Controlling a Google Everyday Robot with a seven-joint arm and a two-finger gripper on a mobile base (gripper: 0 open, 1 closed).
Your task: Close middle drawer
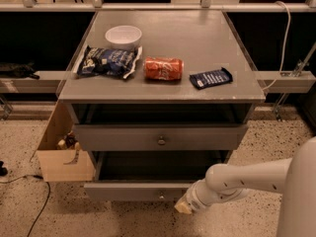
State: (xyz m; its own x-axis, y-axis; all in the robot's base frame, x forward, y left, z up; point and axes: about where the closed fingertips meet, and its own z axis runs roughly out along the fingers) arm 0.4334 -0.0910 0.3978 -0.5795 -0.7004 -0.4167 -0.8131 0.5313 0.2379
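At six o'clock, one gripper (182, 207), grip state unreadable, sits before one middle drawer (123, 191): grey, shallow, one round knob (161, 196), pulled out.

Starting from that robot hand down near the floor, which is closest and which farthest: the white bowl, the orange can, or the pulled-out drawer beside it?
1. The middle drawer, low on the cabinet; the gripper is right at its front.
2. The orange can, lying mid-tabletop.
3. The white bowl, back left of the top.
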